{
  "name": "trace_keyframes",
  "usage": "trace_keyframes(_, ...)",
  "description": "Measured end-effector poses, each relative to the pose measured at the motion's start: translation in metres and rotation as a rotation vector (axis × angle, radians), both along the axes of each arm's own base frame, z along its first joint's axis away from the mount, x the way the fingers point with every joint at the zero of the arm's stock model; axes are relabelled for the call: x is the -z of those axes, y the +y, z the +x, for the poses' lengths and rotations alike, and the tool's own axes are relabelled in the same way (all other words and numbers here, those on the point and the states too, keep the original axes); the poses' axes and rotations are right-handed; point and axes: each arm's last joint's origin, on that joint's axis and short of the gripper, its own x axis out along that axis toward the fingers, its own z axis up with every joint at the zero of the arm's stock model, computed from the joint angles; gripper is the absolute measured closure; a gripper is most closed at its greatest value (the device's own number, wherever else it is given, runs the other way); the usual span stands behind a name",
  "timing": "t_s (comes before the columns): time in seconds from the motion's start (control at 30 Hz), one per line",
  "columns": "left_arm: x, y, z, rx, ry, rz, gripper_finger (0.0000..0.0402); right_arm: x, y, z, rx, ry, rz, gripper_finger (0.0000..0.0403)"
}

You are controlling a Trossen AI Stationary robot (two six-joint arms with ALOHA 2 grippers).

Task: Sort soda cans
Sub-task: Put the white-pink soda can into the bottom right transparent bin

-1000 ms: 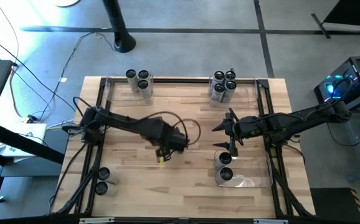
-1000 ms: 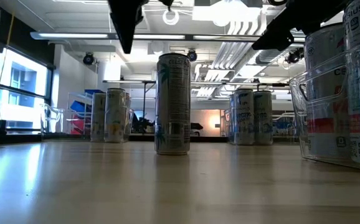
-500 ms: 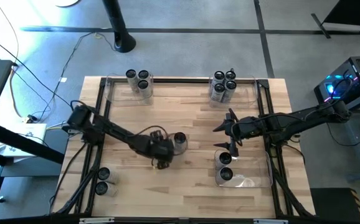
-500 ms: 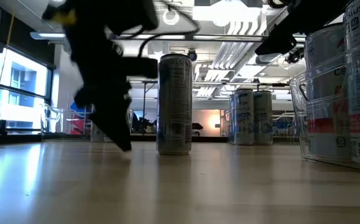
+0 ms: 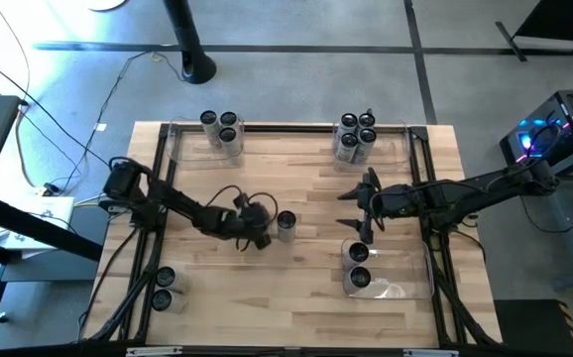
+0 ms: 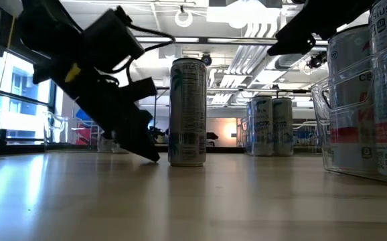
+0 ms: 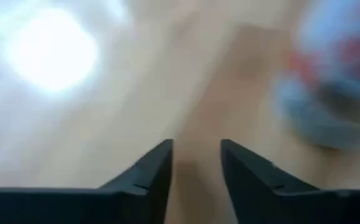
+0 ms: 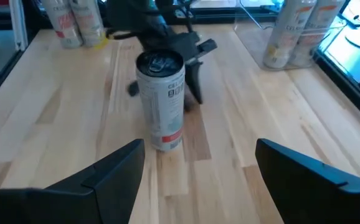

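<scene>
Found left gripper (image 5: 264,236) dropped low beside lone can (image 5: 286,223) at table centre since a second ago, fingers narrowed, nothing between them (can off to one side). Judged missed approach. Saw right gripper (image 5: 359,211) spread wide, waiting nearby.

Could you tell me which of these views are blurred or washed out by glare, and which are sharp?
Left wrist view: heavily blurred, the can a blue-red smear, a bright glare patch on the table, only the fingers crisp. Low view: the lone can sharp, the left gripper a dark silhouette against ceiling lights. Right wrist view: clear, the can's label readable. High view: sharp, but glare washes out the floor at upper left.
</scene>
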Motion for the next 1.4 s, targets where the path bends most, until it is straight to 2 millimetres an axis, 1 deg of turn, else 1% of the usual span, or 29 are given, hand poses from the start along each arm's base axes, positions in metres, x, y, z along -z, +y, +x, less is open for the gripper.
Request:
trace_keyframes(0.07, 0.0, 0.007, 0.0, -0.04, 0.0, 0.026, 0.0311, 0.0, 0.0, 0.0, 0.004, -0.005, 0.007, 0.0101)
trace_keyframes(0.13, 0.0, 0.013, 0.001, -0.062, -0.009, 0.014, 0.0343, 0.0, 0.0, 0.0, 0.008, -0.004, 0.016, 0.0101)
trace_keyframes(0.2, -0.001, 0.014, 0.003, -0.045, -0.028, -0.037, 0.0375, 0.0, 0.0, 0.0, 0.012, -0.001, 0.024, 0.0101)
trace_keyframes(0.27, -0.002, 0.009, 0.005, 0.017, -0.041, -0.092, 0.0394, 0.001, 0.0, 0.0, 0.017, 0.005, 0.033, 0.0101)
trace_keyframes(0.47, -0.005, -0.022, 0.005, 0.115, -0.104, -0.187, 0.0389, 0.001, 0.0, -0.001, 0.016, 0.008, 0.032, 0.0101)
trace_keyframes(0.63, -0.008, -0.049, 0.001, 0.175, -0.149, -0.26, 0.04, 0.001, 0.0, -0.001, 0.015, 0.008, 0.032, 0.0101)
trace_keyframes(0.7, -0.007, -0.056, -0.002, 0.169, -0.138, -0.247, 0.04, 0.001, 0.0, -0.001, 0.015, 0.008, 0.032, 0.0101)
trace_keyframes(0.73, -0.005, -0.057, -0.005, 0.137, -0.131, -0.236, 0.0401, 0.001, 0.0, -0.001, 0.015, 0.008, 0.032, 0.0101)
trace_keyframes(0.8, -0.002, -0.051, -0.008, 0.02, -0.126, -0.215, 0.0401, 0.001, 0.0, -0.001, 0.015, 0.008, 0.032, 0.0101)
trace_keyframes(0.87, 0.0, -0.038, -0.008, -0.079, -0.121, -0.193, 0.0401, 0.001, 0.0, 0.0, 0.015, 0.007, 0.032, 0.0101)
trace_keyframes(0.93, -0.001, -0.027, -0.004, -0.104, -0.129, -0.18, 0.0401, 0.001, 0.0, 0.0, 0.014, 0.006, 0.031, 0.0101)
trace_keyframes(1.07, -0.009, -0.008, 0.009, -0.01, -0.173, -0.142, 0.0401, 0.0, 0.0, 0.0, 0.013, -0.003, 0.031, 0.0101)
trace_keyframes(1.2, -0.01, 0.004, 0.014, 0.039, -0.174, -0.197, 0.0401, 0.0, 0.0, 0.0, 0.013, -0.003, 0.032, 0.0101)
trace_keyframes(1.27, -0.01, 0.005, 0.015, 0.055, -0.183, -0.234, 0.0401, 0.0, 0.0, 0.0, 0.013, -0.003, 0.031, 0.0101)
trace_keyframes(1.4, -0.011, -0.007, 0.014, 0.108, -0.181, -0.279, 0.0402, 0.0, 0.0, 0.0, 0.013, -0.002, 0.031, 0.0101)
